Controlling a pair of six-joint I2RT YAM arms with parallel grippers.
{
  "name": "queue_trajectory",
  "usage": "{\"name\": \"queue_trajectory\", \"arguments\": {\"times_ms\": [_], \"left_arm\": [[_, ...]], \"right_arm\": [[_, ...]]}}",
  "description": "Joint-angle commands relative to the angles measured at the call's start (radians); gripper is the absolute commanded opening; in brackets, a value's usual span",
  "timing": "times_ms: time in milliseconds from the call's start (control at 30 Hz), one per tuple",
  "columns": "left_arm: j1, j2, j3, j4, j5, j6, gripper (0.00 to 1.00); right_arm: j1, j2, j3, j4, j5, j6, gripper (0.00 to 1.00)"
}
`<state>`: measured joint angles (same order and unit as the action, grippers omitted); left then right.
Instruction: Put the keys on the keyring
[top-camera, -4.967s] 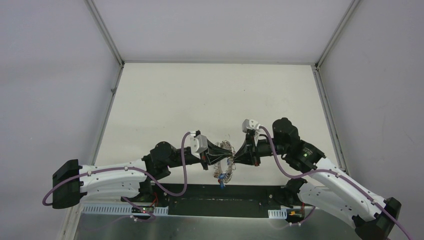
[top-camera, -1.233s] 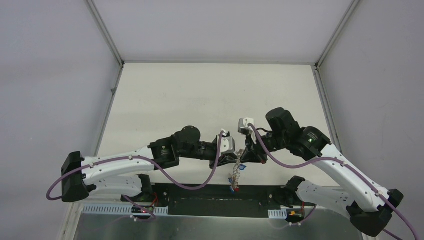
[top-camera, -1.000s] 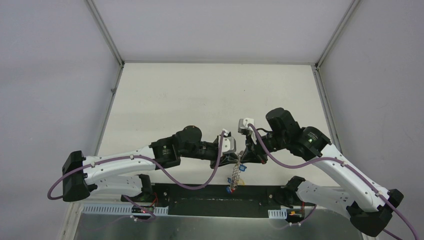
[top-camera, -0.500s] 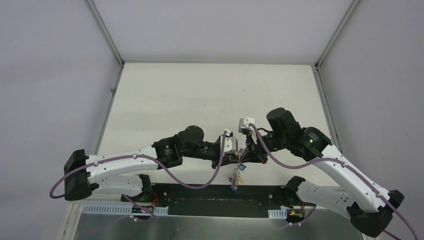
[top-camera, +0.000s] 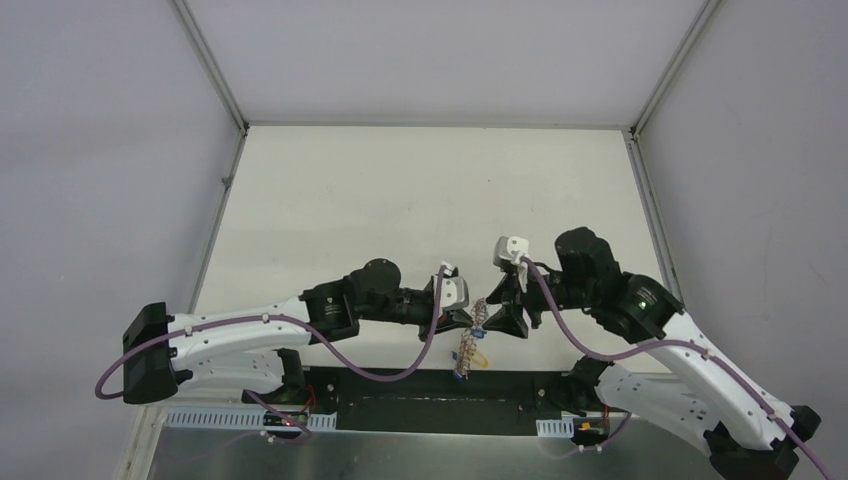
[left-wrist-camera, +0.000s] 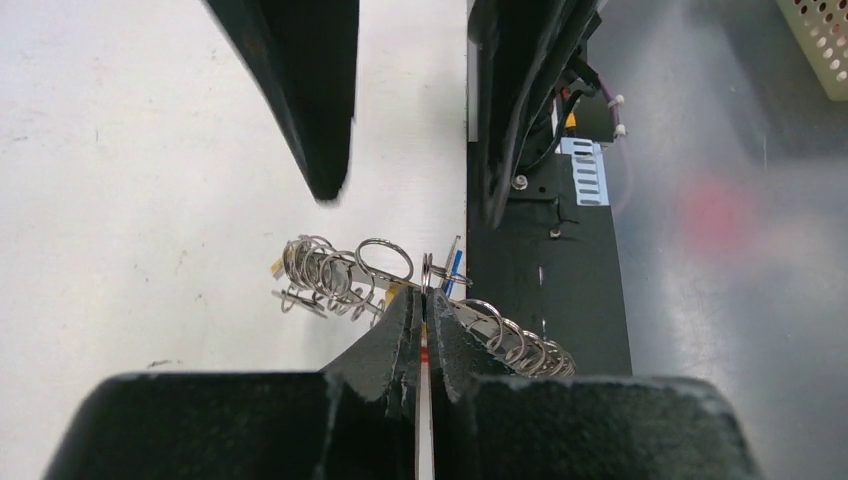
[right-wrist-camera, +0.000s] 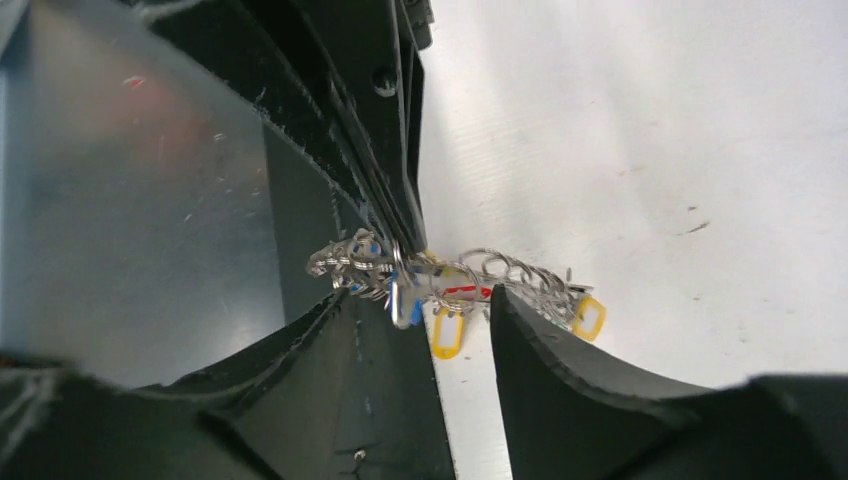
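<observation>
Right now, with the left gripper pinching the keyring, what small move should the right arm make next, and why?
Probably close the right gripper on the blue-tagged key between its fingers: its jaws stand open, holding nothing, while the left gripper is shut on the keyring.

Left arm (top-camera: 240, 335) stretching toward three o'clock, left gripper (left-wrist-camera: 424, 300) pinched tight, right arm (top-camera: 680, 360) pointing toward nine o'clock, right gripper (right-wrist-camera: 425, 295) jaws parted, grippers nose to nose
</observation>
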<state>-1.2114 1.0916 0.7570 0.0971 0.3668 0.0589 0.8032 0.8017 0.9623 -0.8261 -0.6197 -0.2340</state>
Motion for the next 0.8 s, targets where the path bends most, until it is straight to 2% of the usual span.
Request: {"name": "queue_trajectory", "arguments": {"times_ms": [0, 167, 400, 500, 633, 767], "left_arm": [[-0.009, -0.12, -0.056, 0.163, -0.075, -0.022, 0.0], [-0.007, -0.225, -0.164, 0.338, -0.137, -0.048, 0.0], [-0.008, -0.31, -0.315, 0.656, -0.161, -0.057, 0.0], [-0.008, -0.314, -0.349, 0.751, -0.148, -0.056, 0.0], [-0.008, -0.306, -0.355, 0.8, -0.143, -0.057, 0.0], [-0.008, -0.29, -0.352, 0.833, -0.17, -0.096, 0.0]], "right_arm": [[0.004, -0.148, -0.066, 0.192, 0.099, 0.072, 0.57], [0.004, -0.243, -0.164, 0.329, 0.05, 0.147, 0.55], [0.004, -0.258, -0.234, 0.466, -0.06, 0.215, 0.38], [0.004, -0.249, -0.229, 0.481, -0.073, 0.217, 0.35], [0.004, -0.237, -0.221, 0.516, -0.126, 0.213, 0.36], [0.004, -0.233, -0.237, 0.568, -0.186, 0.215, 0.43]]}}
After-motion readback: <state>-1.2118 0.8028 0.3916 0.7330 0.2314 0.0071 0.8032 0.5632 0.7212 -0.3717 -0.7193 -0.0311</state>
